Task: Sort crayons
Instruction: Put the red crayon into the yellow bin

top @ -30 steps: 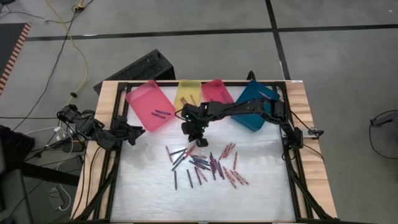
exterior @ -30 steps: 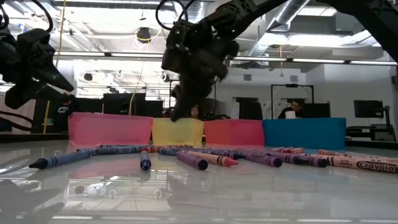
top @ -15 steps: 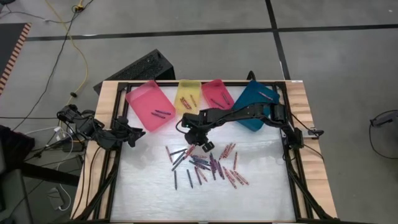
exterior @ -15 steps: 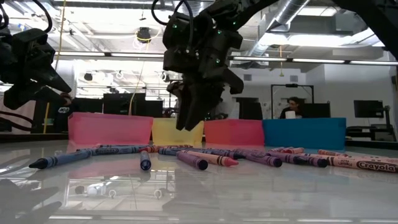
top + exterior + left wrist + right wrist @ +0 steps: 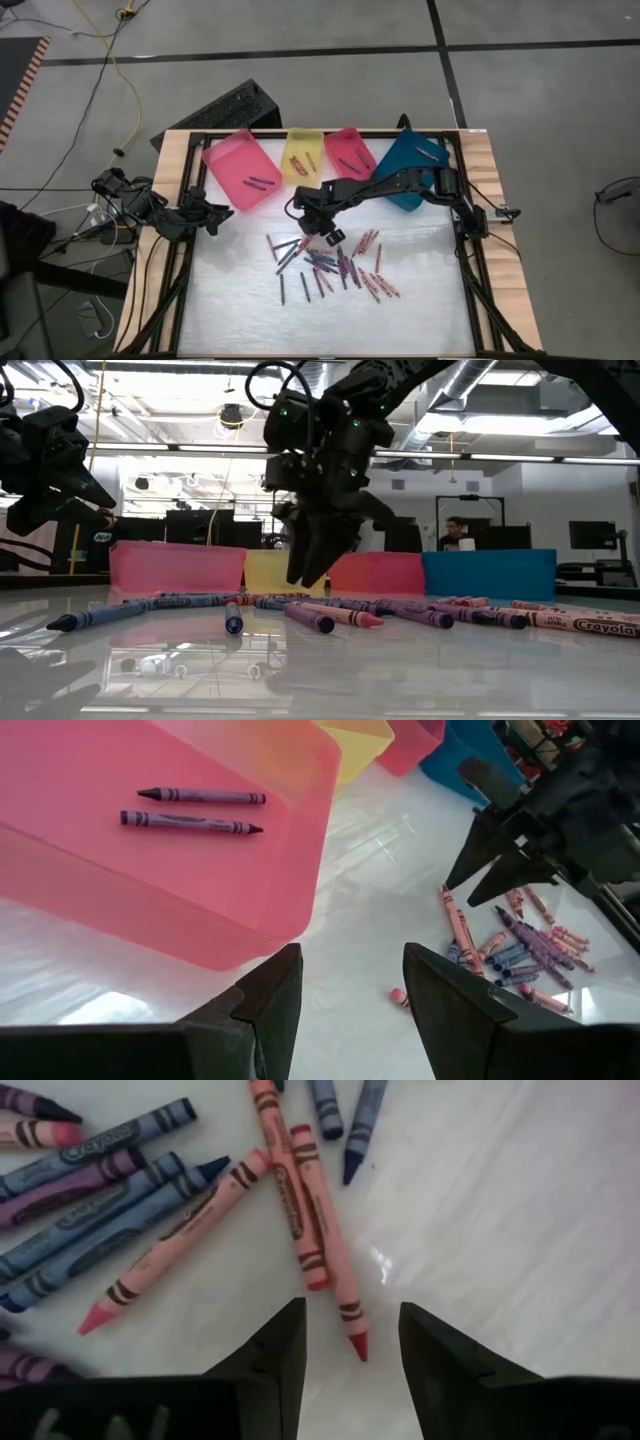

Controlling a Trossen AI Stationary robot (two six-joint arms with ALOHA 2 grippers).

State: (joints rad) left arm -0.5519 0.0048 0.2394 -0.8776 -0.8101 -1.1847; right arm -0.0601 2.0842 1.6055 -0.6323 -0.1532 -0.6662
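Now reaching for the next pick: right gripper (image 5: 328,232) spread and empty, poised over the twelve o'clock edge of the crayons (image 5: 330,265) scattered mid-table, with pink and red sticks lying just ahead of its fingers (image 5: 275,1350) in the right wrist view. Left gripper (image 5: 215,218) parked at nine o'clock beside the pink tray (image 5: 222,170), also spread, holding nothing. A few crayons already in the trays (two dark ones in the pink one), most of the pile left to sort. Next, by judgement: lower onto a single stick, straddle it across its width, close without catching a neighbour. Hard to make out: exact height above the table, which crayon is meant, and colours inside the blue tray (image 5: 400,190), partly covered by the arm.
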